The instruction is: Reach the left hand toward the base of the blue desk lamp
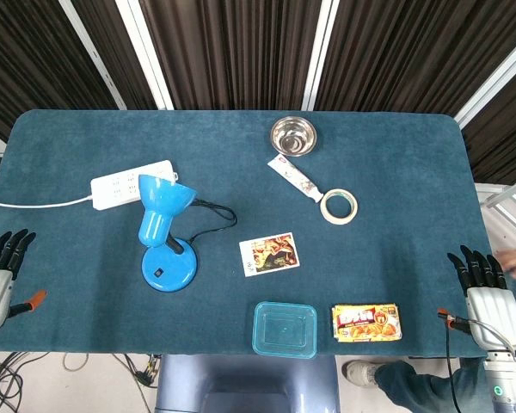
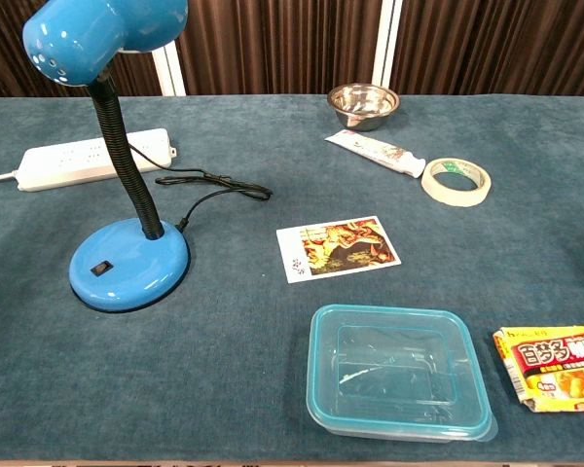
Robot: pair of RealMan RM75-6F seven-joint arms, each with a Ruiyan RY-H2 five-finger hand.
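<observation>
The left hand (image 1: pixel 2 267) sits at the left edge of the table (image 1: pixel 396 198). Its fingers (image 1: pixel 9 248) point forward and lie a little apart, and they hold nothing. The right hand (image 1: pixel 483 288) sits at the right edge the same way, fingers a little apart and empty. The chest view shows neither hand.

The lamp (image 1: pixel 162 232) is blue and stands on the left part of the table, well apart from the left hand. Its round base (image 1: pixel 168 267) lies flat on the cloth, with a small black switch (image 2: pixel 101 268) on top. The bendy black neck (image 2: pixel 127 156) goes up from the back of the base to the blue shade (image 2: pixel 102 34). A black cord (image 2: pixel 209 185) runs from the base toward the white power strip (image 1: pixel 131 184) behind it.

I think the reach has not started yet. The left hand needs to go in over the table toward the base. It should come in low, so it does not bump the shade above
</observation>
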